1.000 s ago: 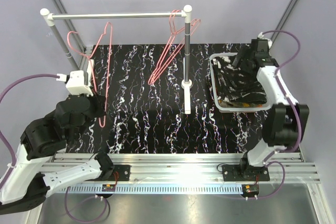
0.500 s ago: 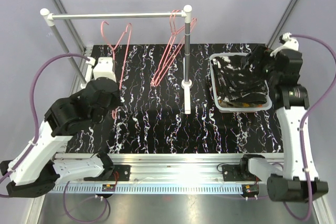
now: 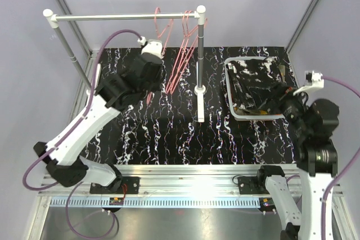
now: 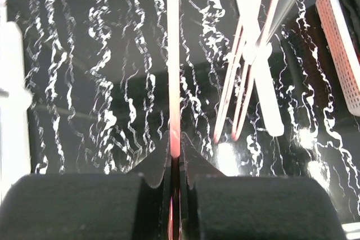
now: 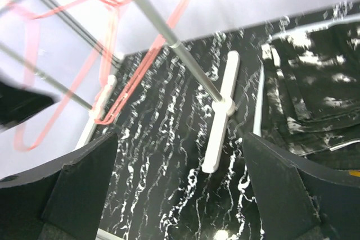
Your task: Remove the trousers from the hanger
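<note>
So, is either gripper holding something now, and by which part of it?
The left gripper is shut on a pink wire hanger, pinching a straight stretch of its thin wire between the fingertips. The right gripper is open and holds nothing.

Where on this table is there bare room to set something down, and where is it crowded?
Free: the tabletop between the rack foot and the near edge, and the stretch left of that foot. Crowded: the basket, filled with trousers, and the pink hangers bunched by the rack post.
</note>
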